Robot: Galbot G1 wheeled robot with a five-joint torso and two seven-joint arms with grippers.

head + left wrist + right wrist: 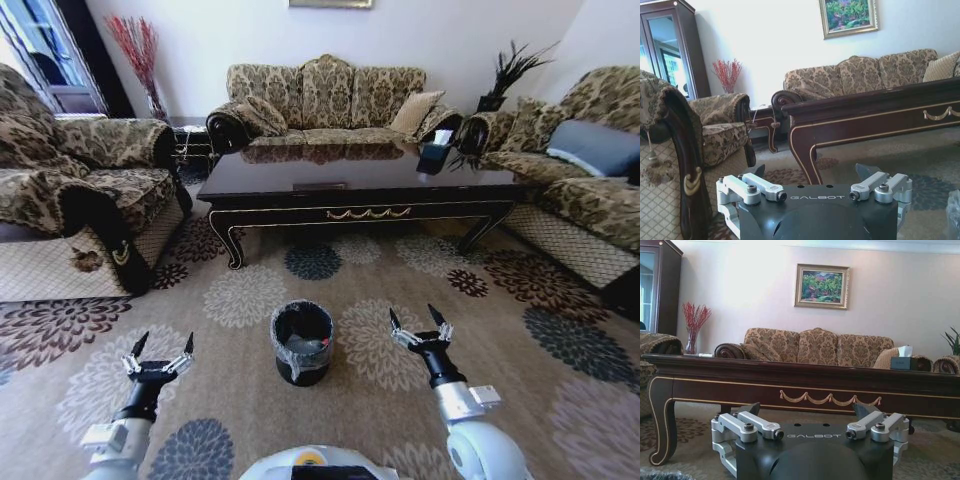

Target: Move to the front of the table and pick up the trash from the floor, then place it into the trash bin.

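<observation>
The black trash bin [302,343] with its greyish liner stands on the patterned carpet between my two arms, in front of the dark table [360,182]. Inside the bin lies the trash [316,345]: a clear bottle with a red spot at one end. My left gripper [166,346] hovers low to the bin's left, open and empty. On the bin's right, my right gripper [412,320] is also open and holds nothing. In the wrist views, each gripper [812,172] [806,407] points at the table [865,115] [790,385], its fingers spread.
A dark tissue box [435,156] [902,362] sits on the table's far right. An armchair [70,200] stands on the left, a sofa [325,100] behind the table and another sofa [585,170] on the right. Open carpet lies around the bin.
</observation>
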